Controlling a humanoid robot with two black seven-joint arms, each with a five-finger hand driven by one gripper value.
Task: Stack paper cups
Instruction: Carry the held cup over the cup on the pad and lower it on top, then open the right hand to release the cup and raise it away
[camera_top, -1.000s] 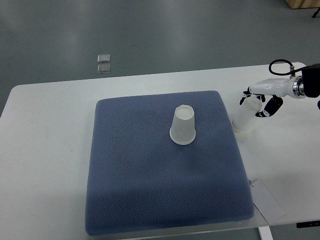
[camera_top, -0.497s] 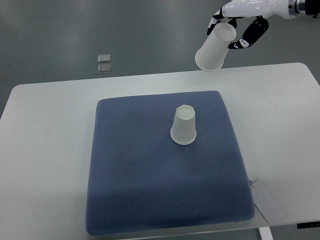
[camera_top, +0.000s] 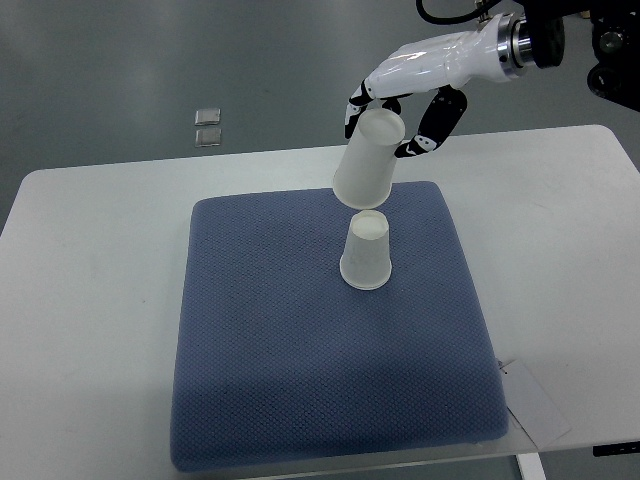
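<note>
Right hand (camera_top: 400, 110) carried held cup (camera_top: 368, 160) over mat cup (camera_top: 366, 253).

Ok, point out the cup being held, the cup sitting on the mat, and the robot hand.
held cup (camera_top: 367, 160), top view, on its side wall.
cup on the mat (camera_top: 366, 255), top view, on its side wall below the upturned base.
right robot hand (camera_top: 415, 75), top view, on the white back of the hand.
</note>
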